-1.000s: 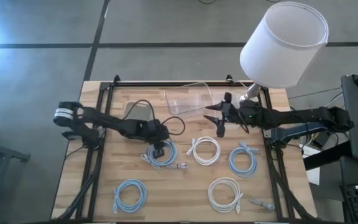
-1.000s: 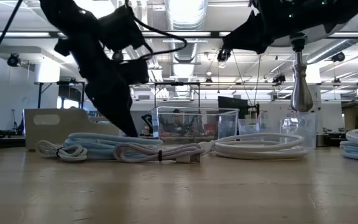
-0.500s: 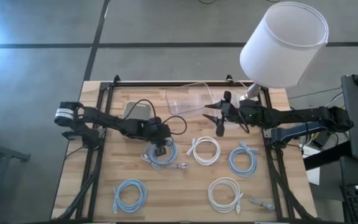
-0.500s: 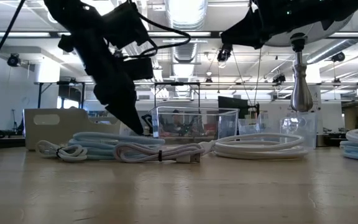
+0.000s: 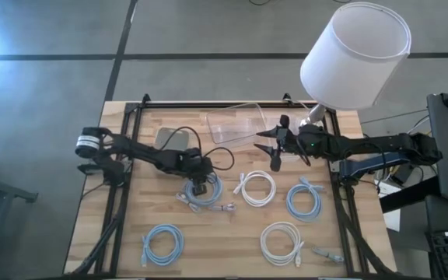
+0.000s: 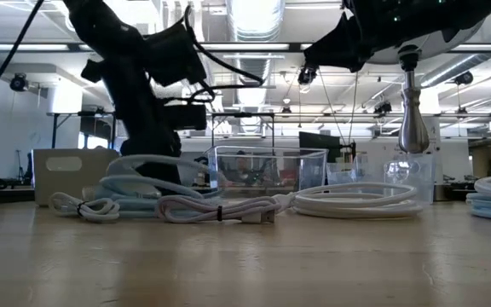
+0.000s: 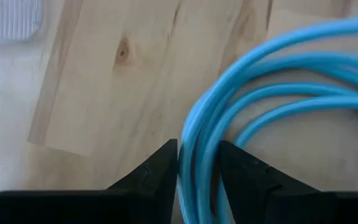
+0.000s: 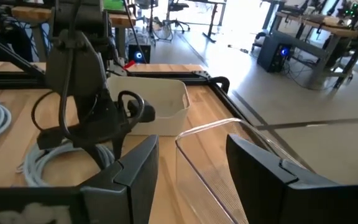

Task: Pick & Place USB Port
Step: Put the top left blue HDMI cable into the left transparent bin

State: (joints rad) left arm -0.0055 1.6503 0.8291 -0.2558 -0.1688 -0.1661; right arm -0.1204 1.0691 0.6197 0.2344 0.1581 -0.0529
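Observation:
A light blue coiled cable (image 5: pixel 206 194) lies left of the table's middle, with two small white cable bundles and a plug (image 6: pixel 245 213) at its near side. My left gripper (image 5: pixel 201 183) (image 7: pixel 197 168) stands over the coil's far-left side, shut on its strands. My right gripper (image 5: pixel 274 153) (image 8: pixel 191 168) hangs open in the air at the near right corner of a clear plastic bin (image 5: pixel 236 126), holding nothing. My left gripper pinches a few strands of the blue coil (image 7: pixel 194 146) between its two fingers, at the coil's far-left rim. The fingers slant down from above and from the table's left. That side of the coil (image 6: pixel 139 166) stands raised; the near side (image 6: pixel 186 205) lies on the table.
Two white coils (image 5: pixel 257 187) (image 5: pixel 280 243) and two more blue coils (image 5: pixel 303 201) (image 5: pixel 163 243) lie spread over the near half. A grey box (image 5: pixel 173 138) sits behind the left gripper. A white lamp shade (image 5: pixel 355 54) overhangs the far right corner.
My left gripper has stayed shut on the coil and has tipped steeper. The pinched far-left side of the coil now stands up off the table, while its near side and the white bundles have stayed where they were.

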